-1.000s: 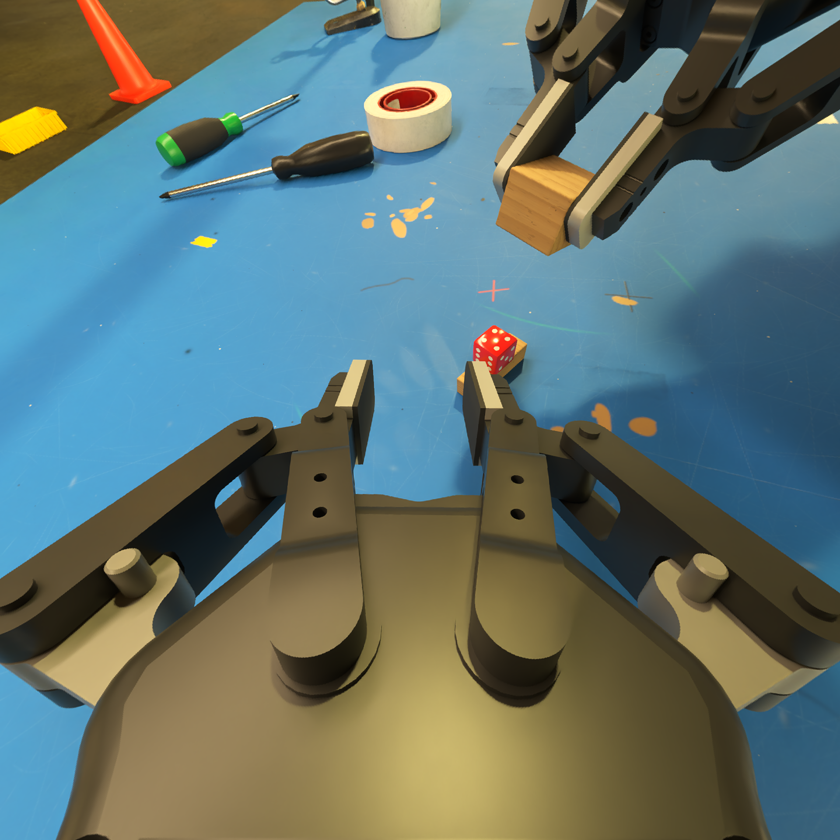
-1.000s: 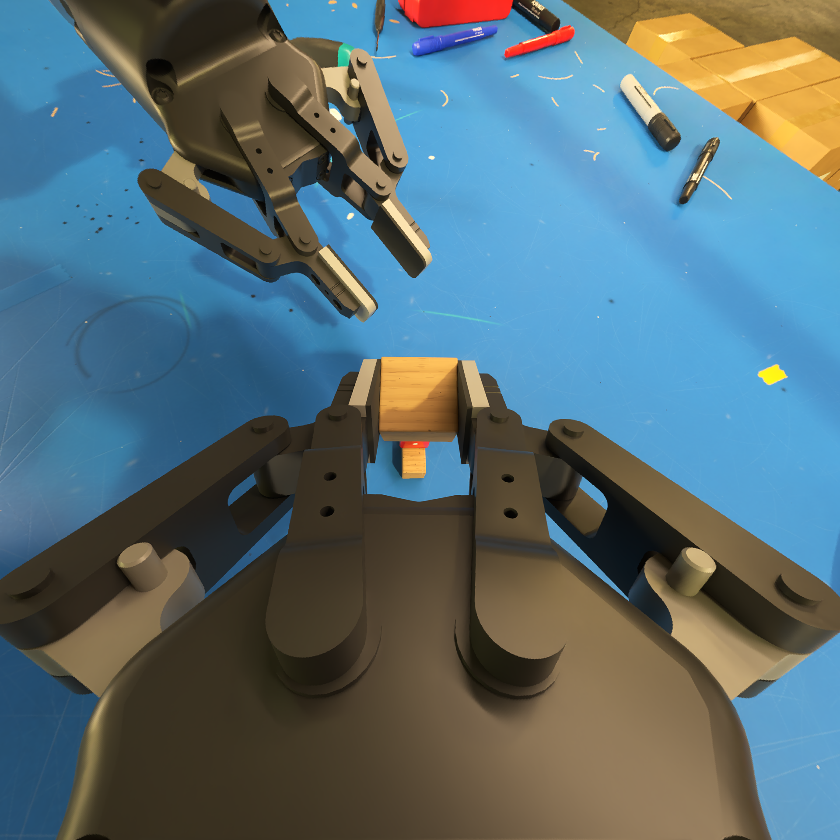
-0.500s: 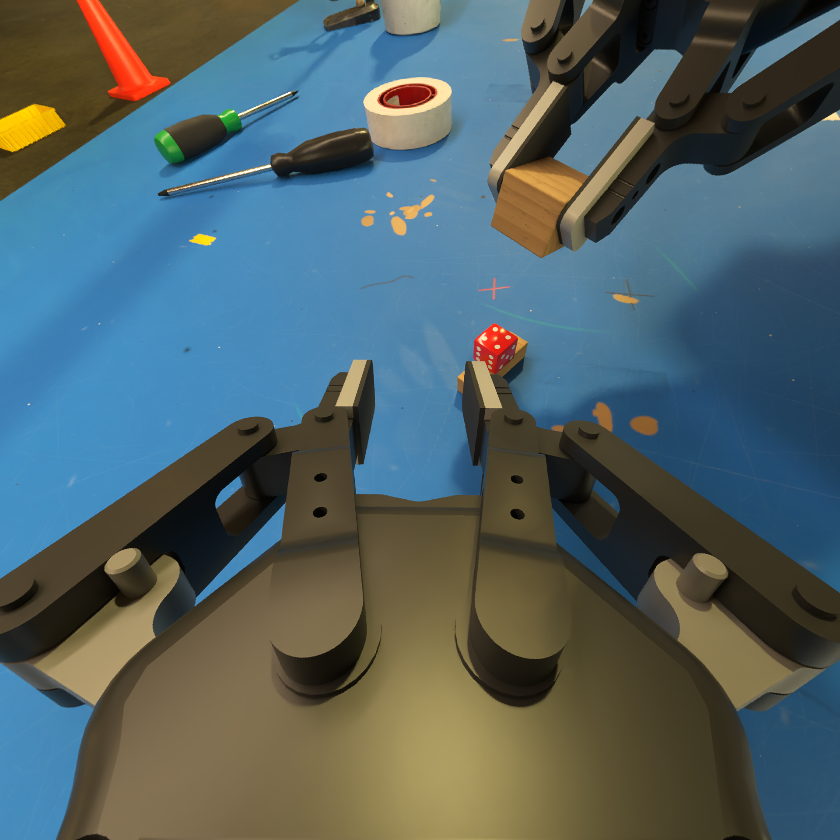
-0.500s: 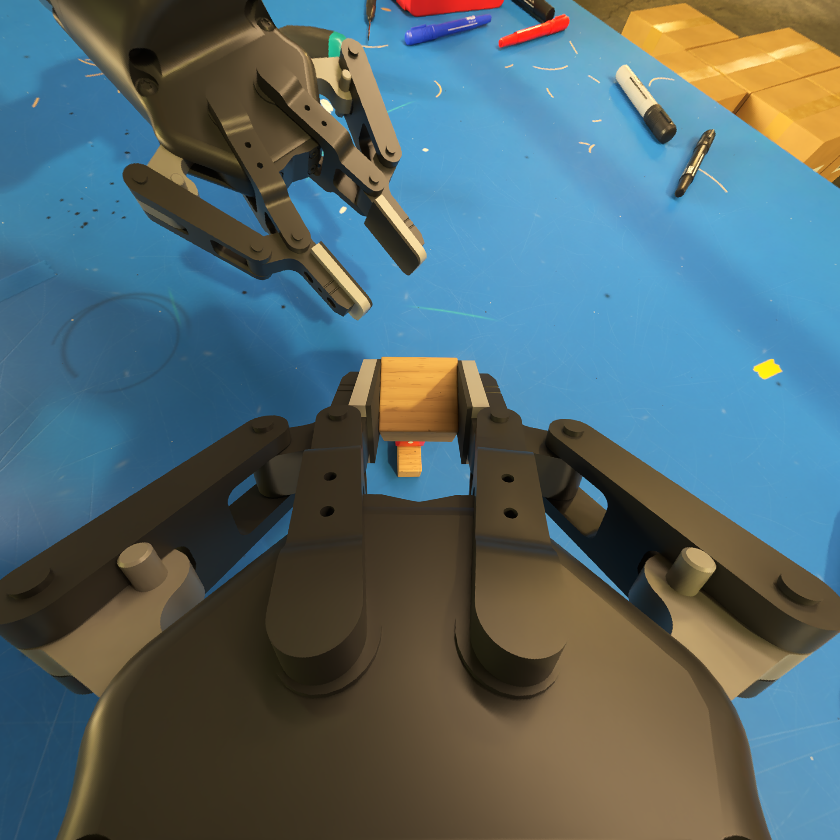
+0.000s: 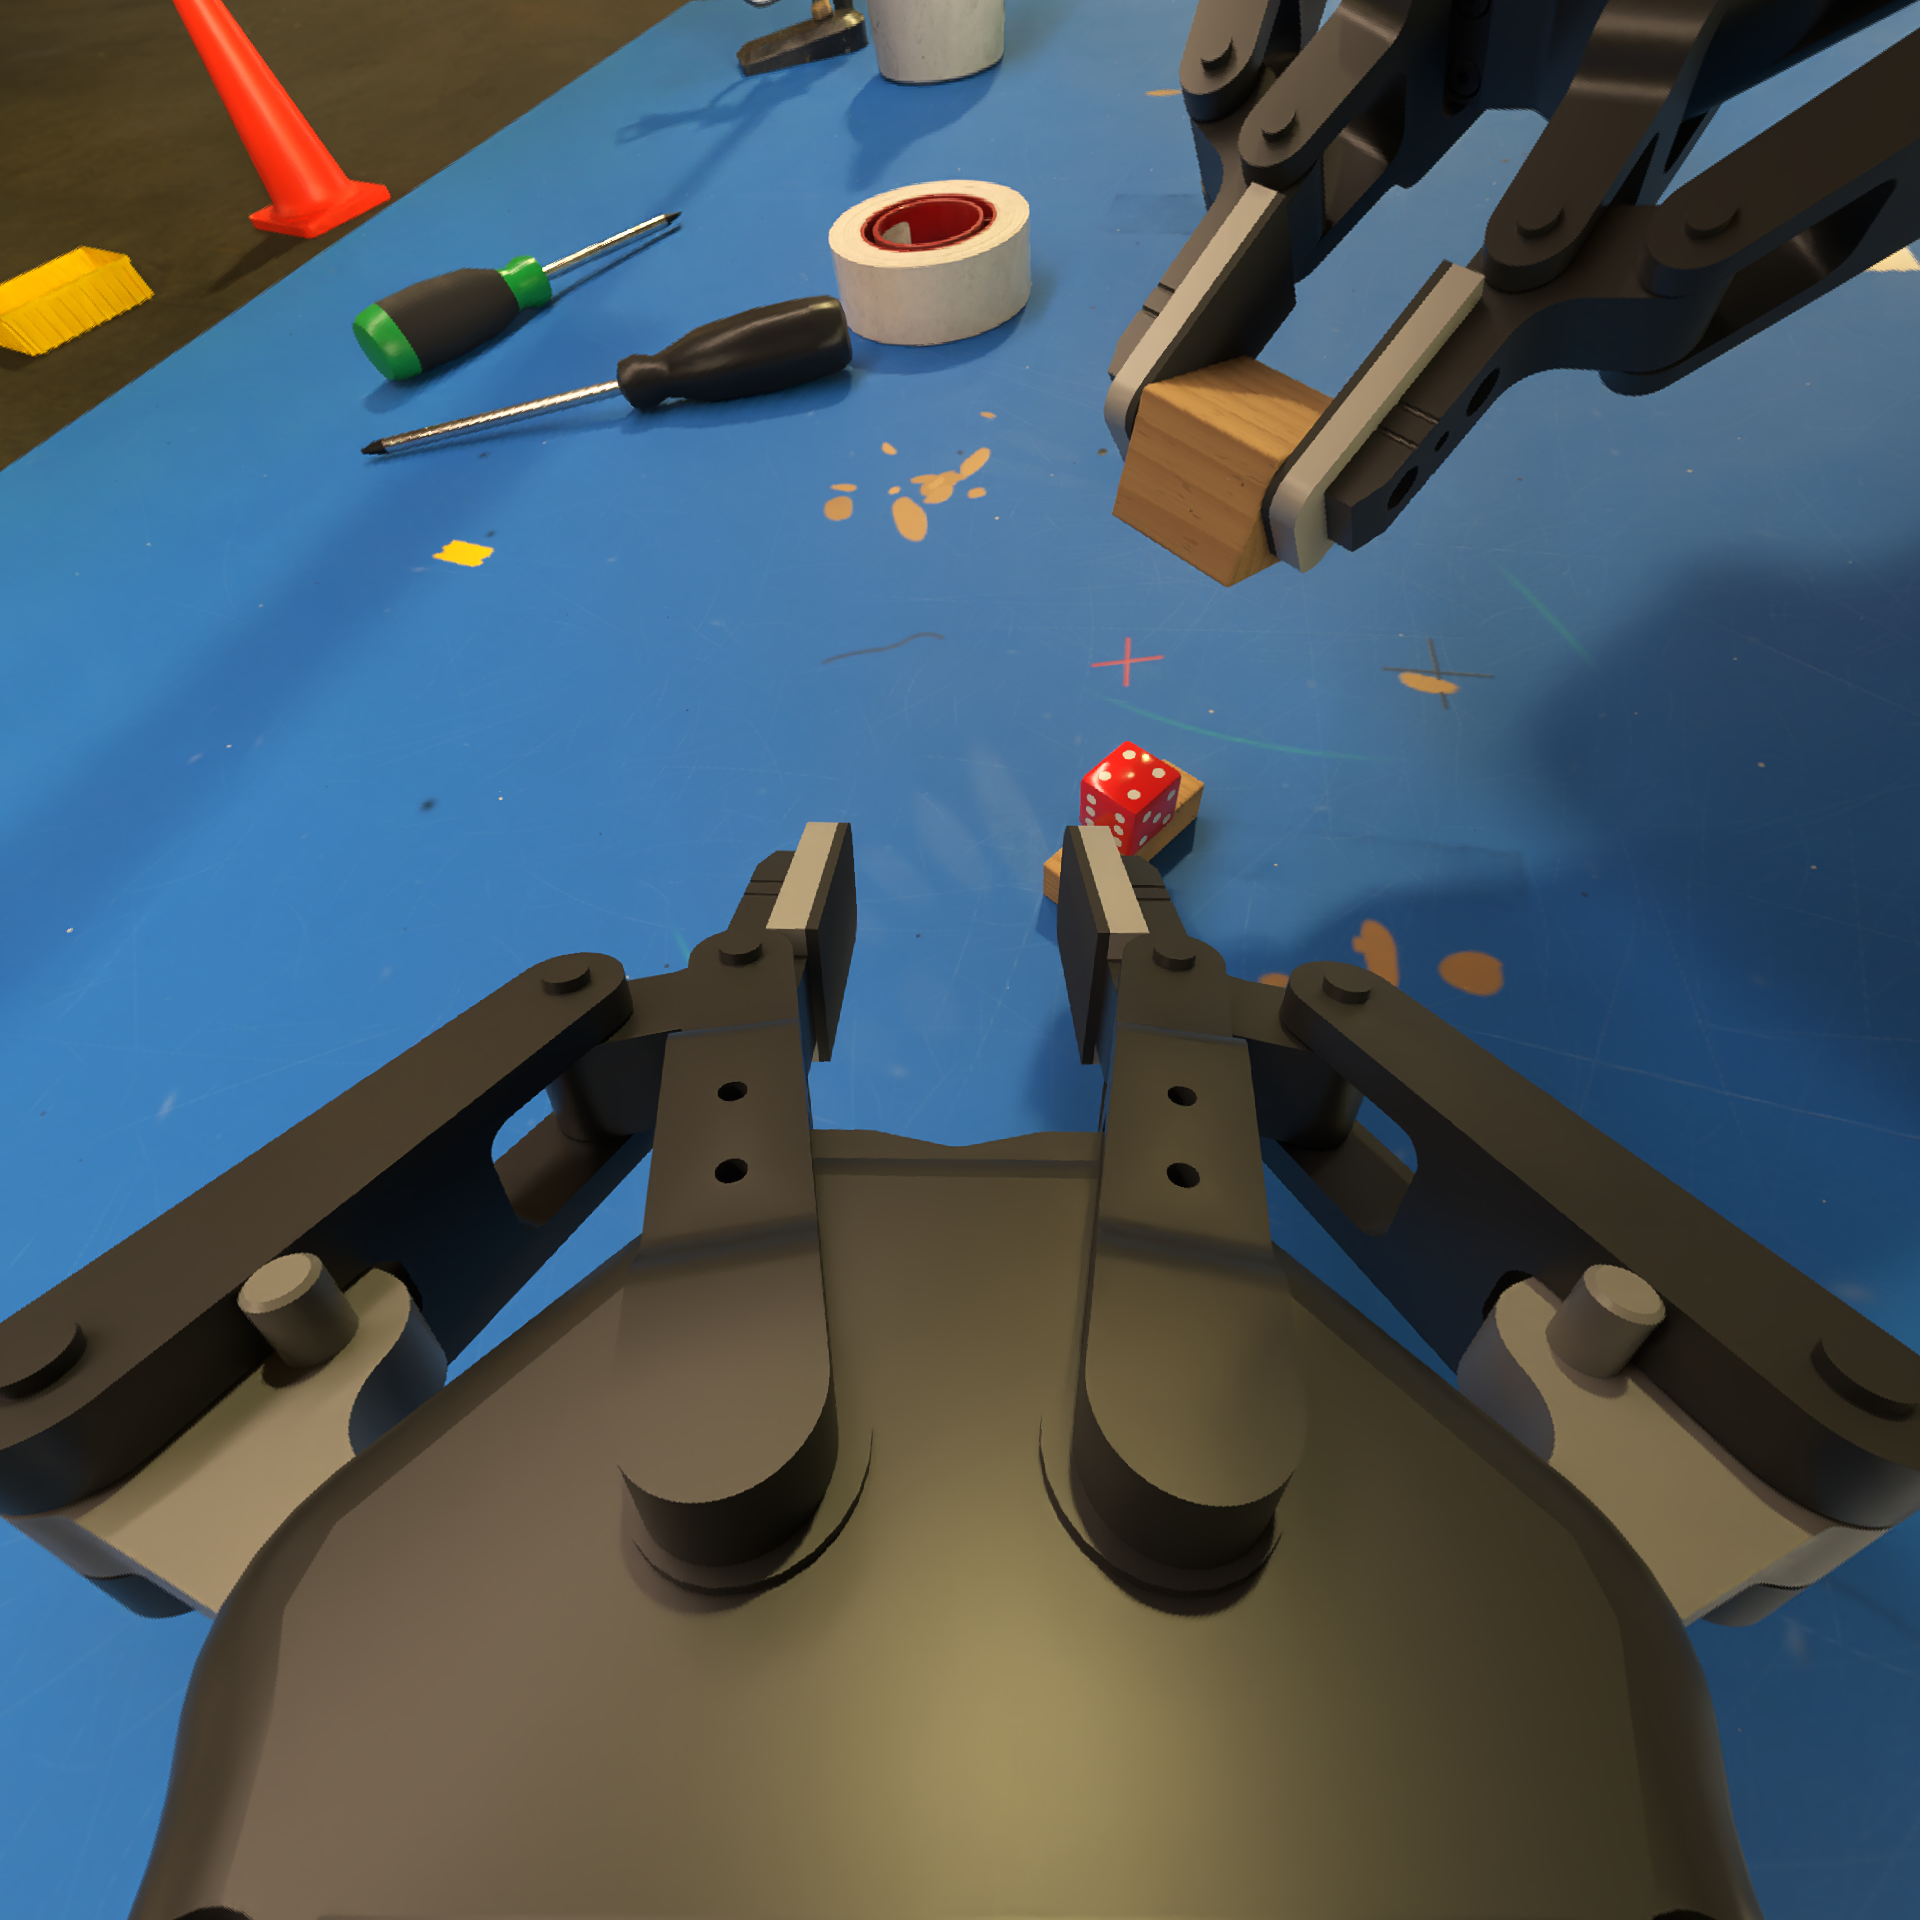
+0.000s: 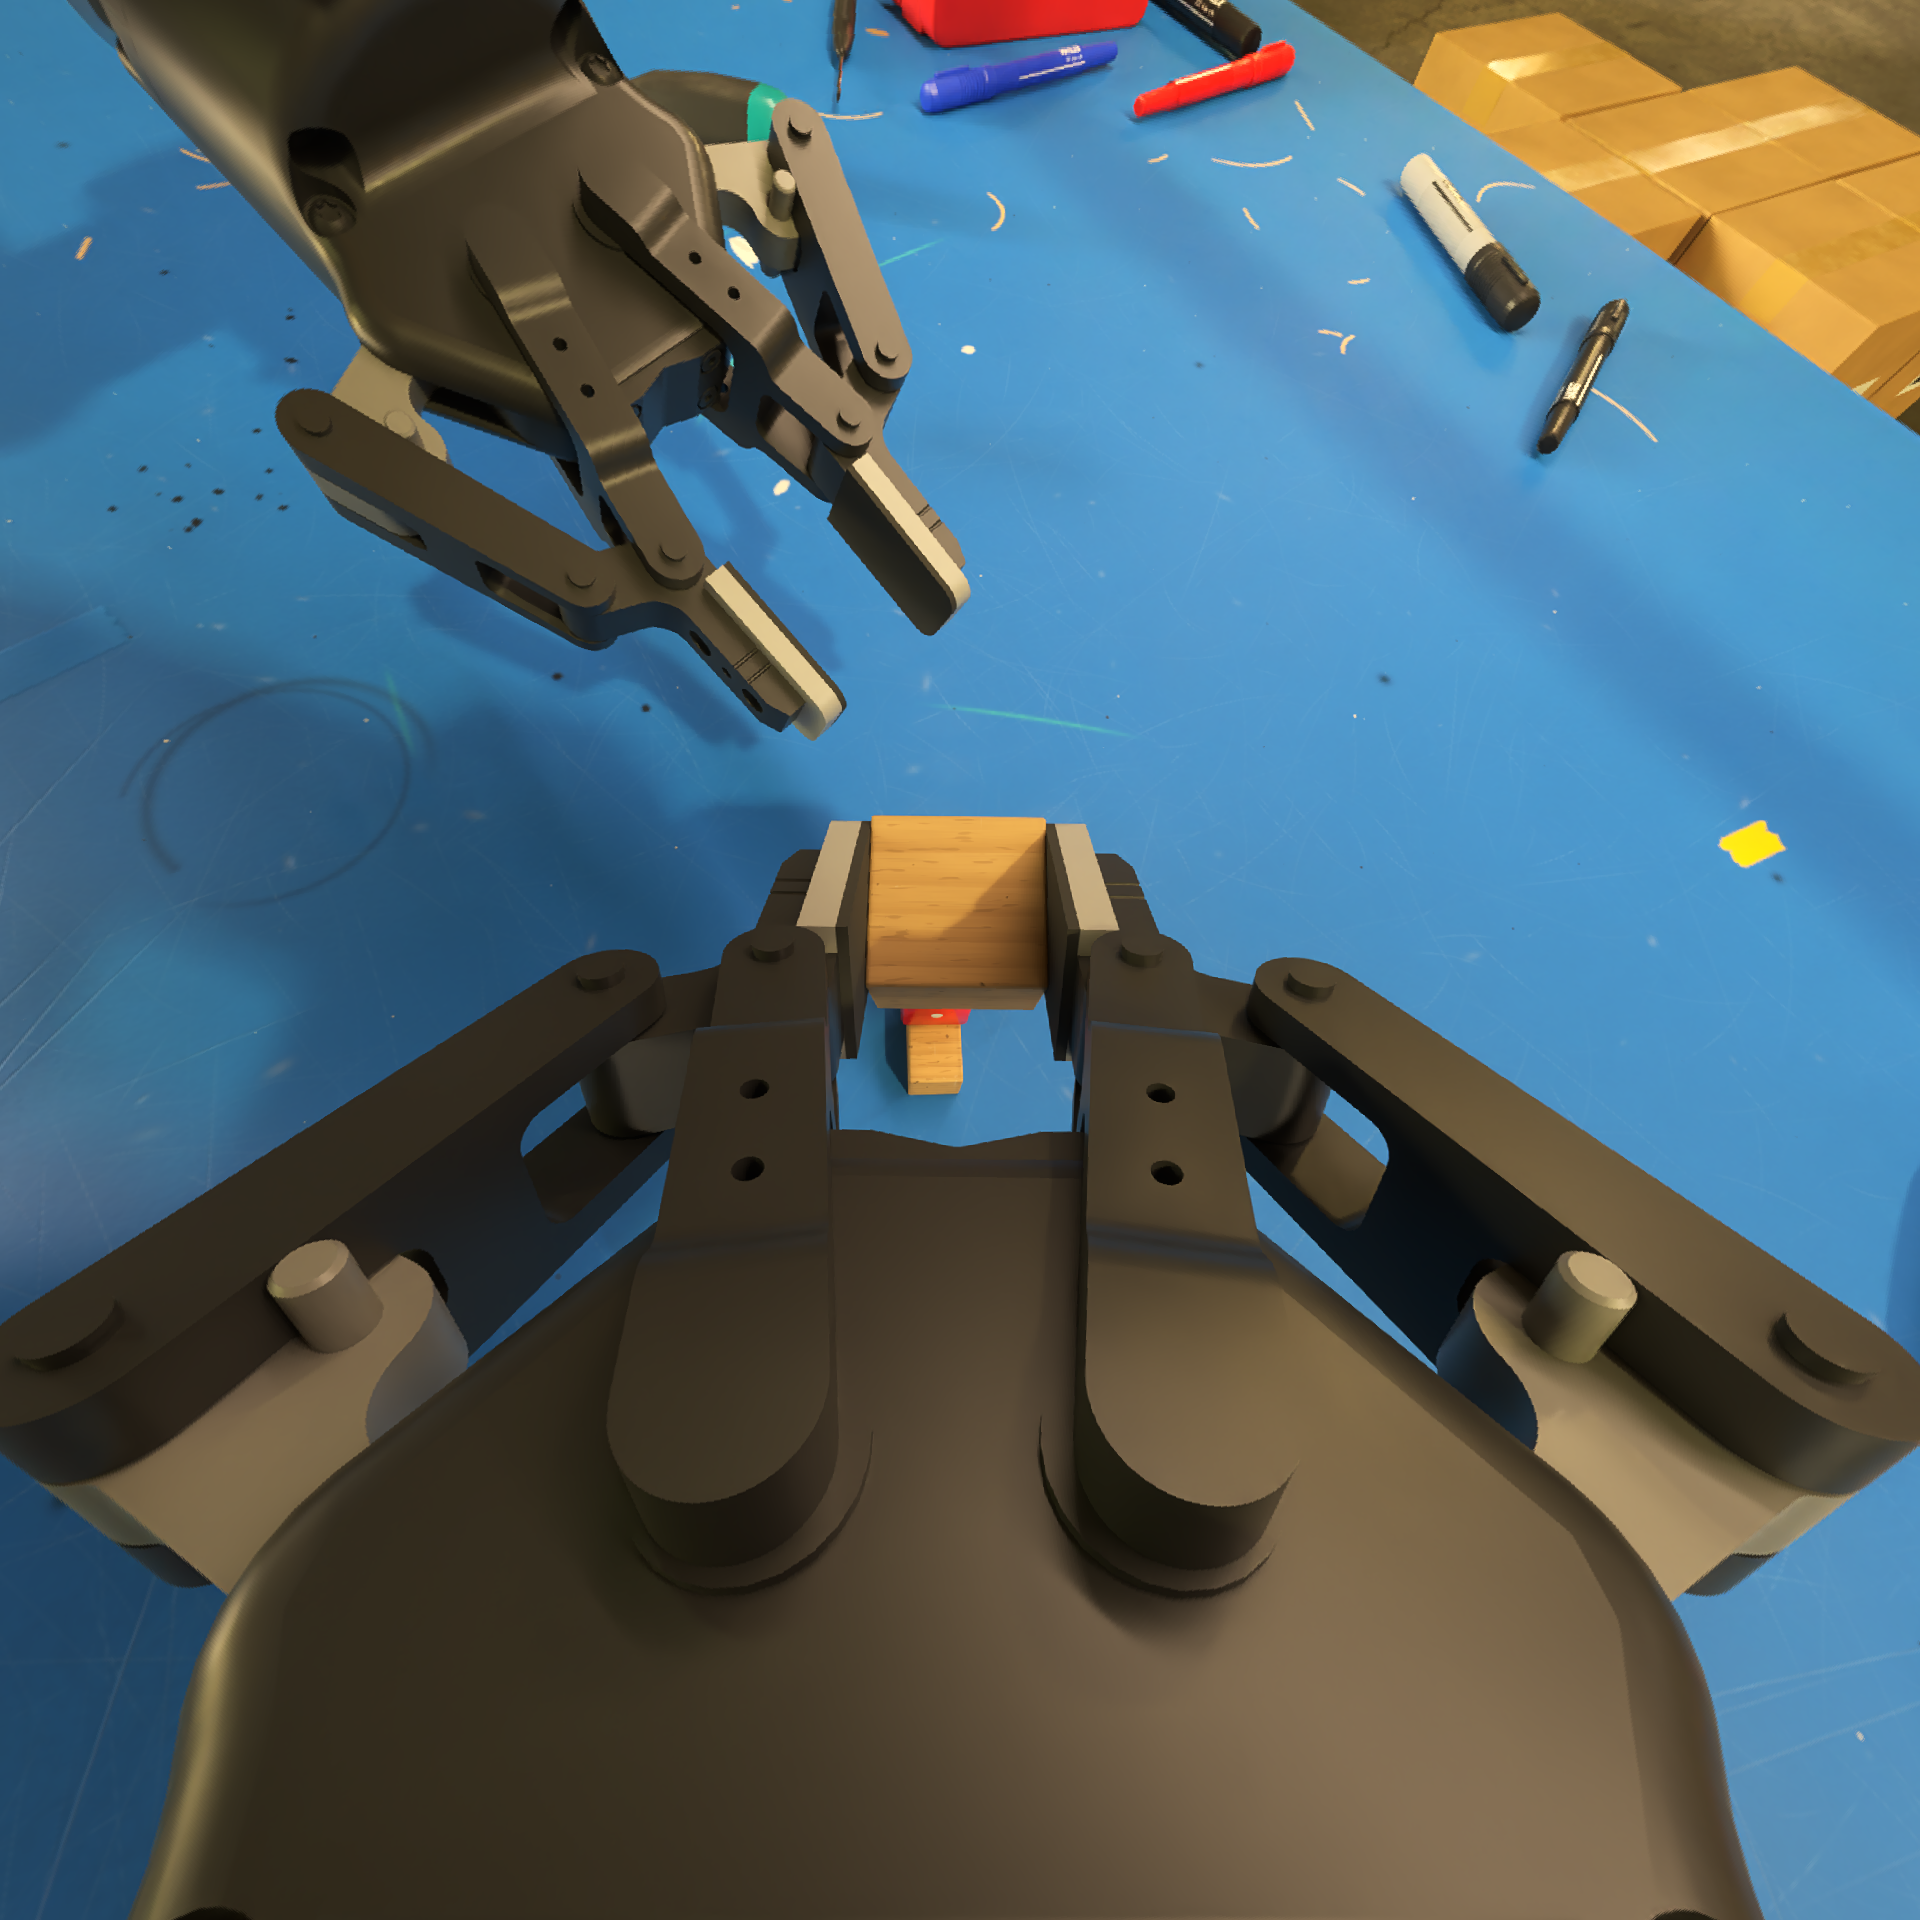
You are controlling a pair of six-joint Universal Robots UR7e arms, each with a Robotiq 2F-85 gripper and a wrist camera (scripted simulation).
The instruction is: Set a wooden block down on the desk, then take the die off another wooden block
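A red die point(image 5: 1129, 792) sits on a flat wooden block point(image 5: 1172, 826) that lies on the blue desk point(image 5: 520, 831). My left gripper point(image 5: 961, 883) is open and empty, above the desk just left of the die. My right gripper point(image 6: 956, 873) is shut on a wooden cube point(image 6: 956, 902) and holds it in the air. In the left wrist view the cube point(image 5: 1210, 468) hangs beyond the die. In the right wrist view the die point(image 6: 935, 1016) and flat block point(image 6: 933, 1060) show below the cube, and the left gripper point(image 6: 894, 665) is ahead.
Two screwdrivers point(image 5: 727, 358) point(image 5: 457, 312), a tape roll point(image 5: 930, 260), a white cup point(image 5: 935, 36) and an orange cone point(image 5: 281, 135) lie at the far left. Markers point(image 6: 1018, 73) point(image 6: 1210, 78) point(image 6: 1465, 239), a pen point(image 6: 1579, 379), a red box point(image 6: 1018, 16) and cardboard boxes point(image 6: 1714, 177) lie beyond.
My right gripper with the cube has drifted slightly, away from the left gripper and a little to the left in the left wrist view. The left gripper, die and flat block have stayed put.
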